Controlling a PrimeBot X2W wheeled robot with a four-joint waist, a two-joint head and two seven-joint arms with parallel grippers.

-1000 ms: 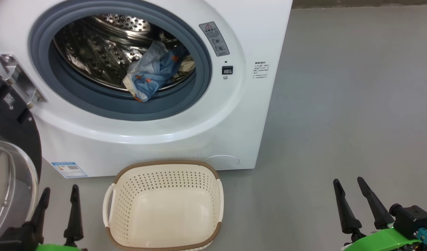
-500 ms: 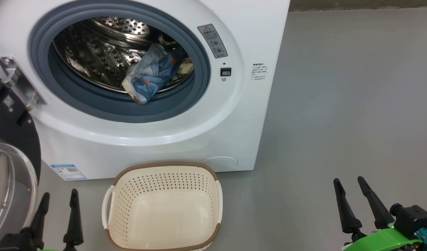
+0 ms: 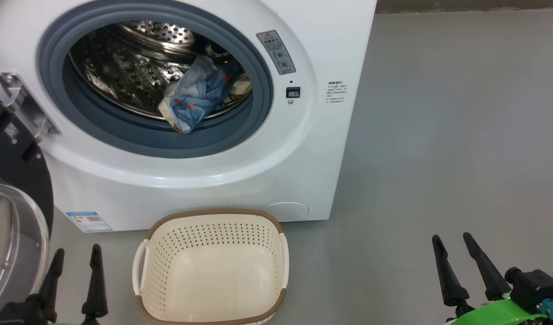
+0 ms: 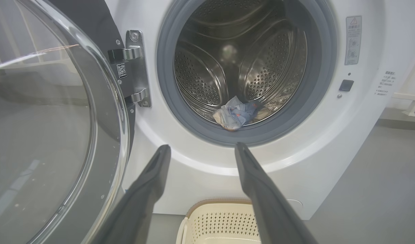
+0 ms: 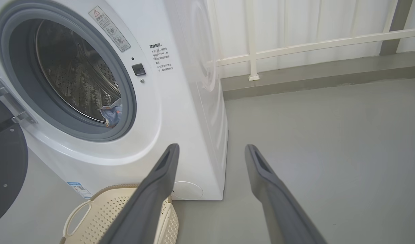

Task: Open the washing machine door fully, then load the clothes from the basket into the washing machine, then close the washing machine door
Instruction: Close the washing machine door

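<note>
Clothes (image 3: 197, 97) lie in the washing machine (image 3: 258, 171), just inside the opening; we see the basket (image 3: 213, 212) empty on the floor below, so loading looks done. The washing machine door (image 3: 19, 171) hangs wide open. We judge that closing it is all that remains. Left end effector (image 3: 77, 252) and right end effector (image 3: 451, 238) hover low, fingers spread, holding nothing.

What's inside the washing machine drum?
The clothes, one blue-and-cream bundle, lie low at the front of the drum, by the grey rubber ring. Anything beneath or behind the bundle is covered.
</note>
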